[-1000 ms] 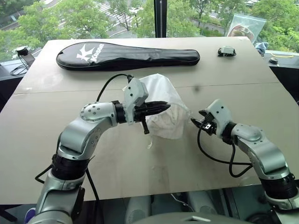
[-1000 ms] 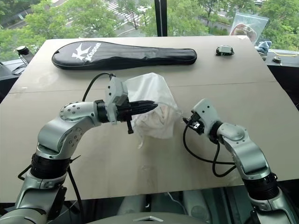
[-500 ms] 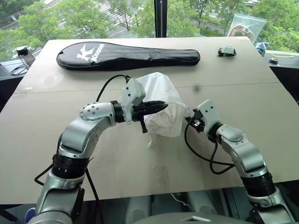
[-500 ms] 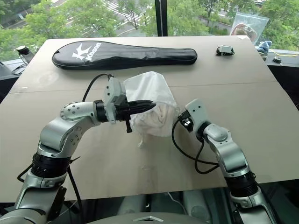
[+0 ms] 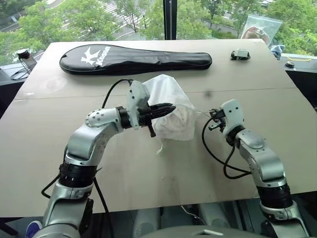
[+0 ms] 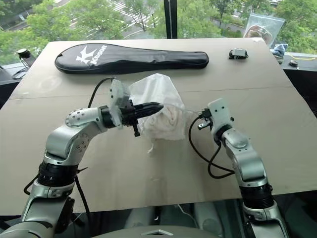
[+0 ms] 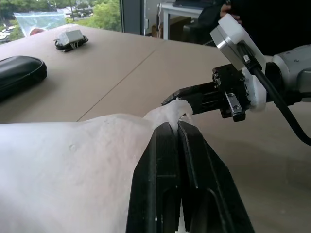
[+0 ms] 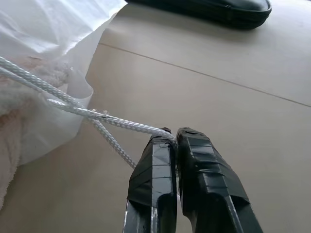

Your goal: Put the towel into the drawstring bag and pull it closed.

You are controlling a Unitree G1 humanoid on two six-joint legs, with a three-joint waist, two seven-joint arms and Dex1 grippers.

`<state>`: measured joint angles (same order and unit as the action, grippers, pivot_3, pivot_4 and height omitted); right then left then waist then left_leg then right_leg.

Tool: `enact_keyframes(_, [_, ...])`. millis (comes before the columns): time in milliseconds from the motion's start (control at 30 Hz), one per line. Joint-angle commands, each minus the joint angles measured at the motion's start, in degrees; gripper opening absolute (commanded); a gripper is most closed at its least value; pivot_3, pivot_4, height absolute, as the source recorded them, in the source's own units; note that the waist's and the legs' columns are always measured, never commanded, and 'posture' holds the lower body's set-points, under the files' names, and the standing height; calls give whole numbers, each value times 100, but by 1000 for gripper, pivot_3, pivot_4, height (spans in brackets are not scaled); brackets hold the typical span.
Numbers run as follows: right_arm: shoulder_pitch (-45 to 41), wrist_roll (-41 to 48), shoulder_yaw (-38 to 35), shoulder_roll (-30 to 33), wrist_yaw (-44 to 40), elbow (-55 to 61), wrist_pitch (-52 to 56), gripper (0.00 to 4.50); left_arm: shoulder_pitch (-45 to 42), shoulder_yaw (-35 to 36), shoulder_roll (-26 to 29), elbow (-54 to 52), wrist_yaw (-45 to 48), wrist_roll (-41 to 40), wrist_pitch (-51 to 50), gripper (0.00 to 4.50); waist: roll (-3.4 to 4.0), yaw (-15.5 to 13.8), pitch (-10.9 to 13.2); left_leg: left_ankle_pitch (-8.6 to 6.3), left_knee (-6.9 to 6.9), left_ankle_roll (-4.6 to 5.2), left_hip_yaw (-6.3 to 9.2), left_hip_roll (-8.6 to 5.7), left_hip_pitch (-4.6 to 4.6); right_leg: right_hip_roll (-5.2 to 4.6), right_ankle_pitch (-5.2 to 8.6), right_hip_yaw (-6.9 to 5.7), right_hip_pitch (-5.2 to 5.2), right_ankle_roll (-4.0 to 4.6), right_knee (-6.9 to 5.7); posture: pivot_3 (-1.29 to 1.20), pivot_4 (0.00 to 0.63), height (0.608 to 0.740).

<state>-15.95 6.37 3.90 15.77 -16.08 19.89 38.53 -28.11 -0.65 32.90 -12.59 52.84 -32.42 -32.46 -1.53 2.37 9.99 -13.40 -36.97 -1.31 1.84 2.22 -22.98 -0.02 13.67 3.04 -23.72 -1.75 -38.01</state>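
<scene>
Right gripper [image 8: 173, 136] pinches the white cord [image 8: 73, 104] of the drawstring bag [image 5: 171, 106] between closed fingers, the cord running taut from the bag's mouth across a short gap above the table [image 5: 148, 183]. Left gripper [image 7: 176, 127] has its two black fingers pressed together on the edge of the bag's thin fabric at the mouth, holding it up off the tabletop. Inside the translucent pouch, the towel [image 6: 168, 121] shows as a pale bundle near the opening. Behind the arms, a long black racket cover [image 5: 133, 58] lies across the far side of the table, with a small device [image 5: 240, 54] well to its right.
</scene>
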Motion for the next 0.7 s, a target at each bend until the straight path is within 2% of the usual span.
enact_keyframes(33, [45,160,-47,138,-186,499,168,0,55,420,128,-133,-104,-320,-278,1715,1,10,0,0,1,0,0,1,2,1,0,1,0,0,0,0,150,740])
enact_keyframes(167, [56,240,5,189,-271,615,267,0,534,1188,423,1,-62,-985,-927,3629,1,27,0,0,2,0,-1,2,5,2,1,3,0,-1,-3,0,150,740])
enact_keyframes(267, [51,221,83,192,-293,564,235,0,1583,1324,900,-173,356,-965,-1016,3629,3,44,-1,0,4,0,-2,2,7,2,3,4,-1,-3,-2,0,150,740])
enact_keyframes(367, [15,225,120,204,-328,482,196,0,2346,987,1027,-492,395,-656,-764,3629,4,-2,0,0,15,0,-11,2,10,-4,2,11,-2,0,3,0,150,740])
enact_keyframes(500, [-57,219,150,244,-408,378,157,0,2657,445,652,-735,-94,-220,-545,3629,0,-154,-1,0,9,0,-3,-1,4,-11,4,-3,1,-2,5,0,150,740])
enact_keyframes(700, [-110,210,151,324,-499,317,140,0,2398,-165,27,-432,-891,528,-331,3629,7,-156,-5,0,-4,0,-4,0,10,-5,8,0,5,-11,-3,0,150,740])
